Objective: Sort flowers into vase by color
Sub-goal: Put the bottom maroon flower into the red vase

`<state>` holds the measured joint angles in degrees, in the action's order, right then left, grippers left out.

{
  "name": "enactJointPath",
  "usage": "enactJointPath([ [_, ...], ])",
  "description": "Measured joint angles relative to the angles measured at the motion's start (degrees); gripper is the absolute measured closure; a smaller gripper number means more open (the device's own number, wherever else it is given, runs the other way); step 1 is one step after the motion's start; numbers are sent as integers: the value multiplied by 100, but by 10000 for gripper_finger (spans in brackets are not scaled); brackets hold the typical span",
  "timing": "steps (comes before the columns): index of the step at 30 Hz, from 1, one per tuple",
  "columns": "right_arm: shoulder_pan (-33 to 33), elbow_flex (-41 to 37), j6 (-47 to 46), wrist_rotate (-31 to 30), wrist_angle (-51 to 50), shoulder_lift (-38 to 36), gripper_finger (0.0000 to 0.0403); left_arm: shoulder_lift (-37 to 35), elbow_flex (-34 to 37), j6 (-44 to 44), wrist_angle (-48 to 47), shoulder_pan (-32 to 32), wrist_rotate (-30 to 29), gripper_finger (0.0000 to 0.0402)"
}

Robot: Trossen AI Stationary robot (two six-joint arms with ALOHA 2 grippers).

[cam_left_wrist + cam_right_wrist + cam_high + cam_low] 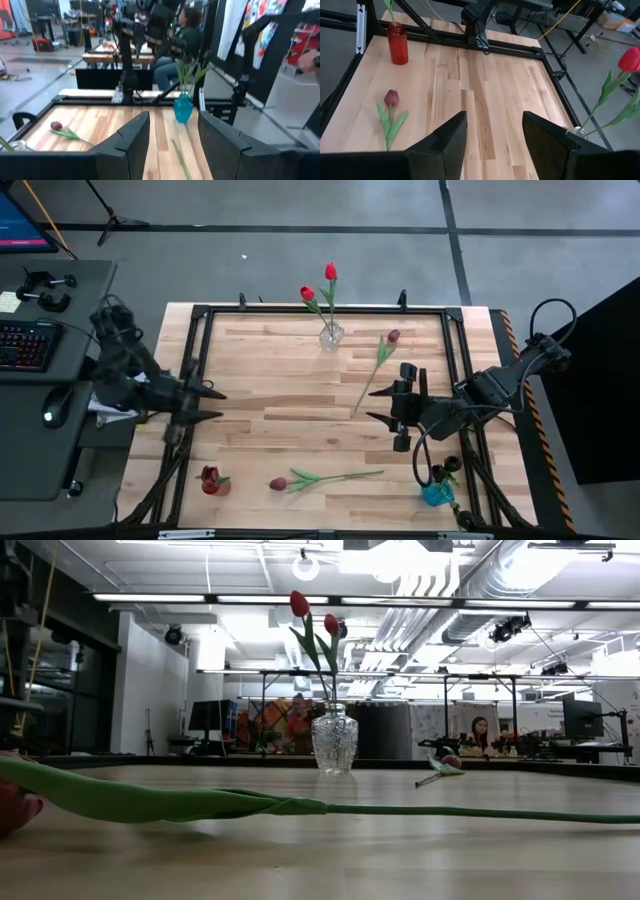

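1. The wooden desk (300, 420) stands in an open workshop.
2. Two red tulips (320, 285) stand in a clear glass vase (331, 336) at the far edge; two maroon tulips (385, 350) lie flat.
3. Left hand (215, 405) and right hand (378, 405) hover, both spread and empty.

Both arms are showing matte black housings with boxy joint sections. The left gripper (214, 404) and right gripper (377, 404) are each carrying two angular, wedge-shaped black fingers (442, 145). Black cables are looping loosely off the wrists and behind the right arm's base.
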<state>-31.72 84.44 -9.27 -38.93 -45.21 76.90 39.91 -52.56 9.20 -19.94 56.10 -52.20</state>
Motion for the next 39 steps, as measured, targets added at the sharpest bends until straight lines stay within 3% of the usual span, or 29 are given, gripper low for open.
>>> enactJointPath([
  [4, 62, 0, -139, 160, -119, 146, 222, 452, 1, 36, -27, -1114, 1170, 245],
  [12, 211, -2, -196, 526, -477, 596, 222, 1526, 4, 56, 338, -3212, 4173, 245],
  [17, 176, -7, -111, 465, -577, 554, 222, 2686, 2, -240, 1313, -3877, 5208, 245],
  [22, 105, -7, -305, 455, -609, 326, 222, 3987, -86, -554, 2065, -4146, 5370, 245],
  [31, 43, -4, -377, 442, -632, 177, 222, 5802, -1190, -2039, 2086, -3936, 5603, 245],
  [34, 43, -4, -377, 445, -632, 175, 222, 6186, -1517, -3263, 2022, -3839, 5630, 245],
  [39, 43, -4, -377, 445, -632, 175, 222, 6679, -1872, -6128, 1950, -3559, 4594, 245],
])
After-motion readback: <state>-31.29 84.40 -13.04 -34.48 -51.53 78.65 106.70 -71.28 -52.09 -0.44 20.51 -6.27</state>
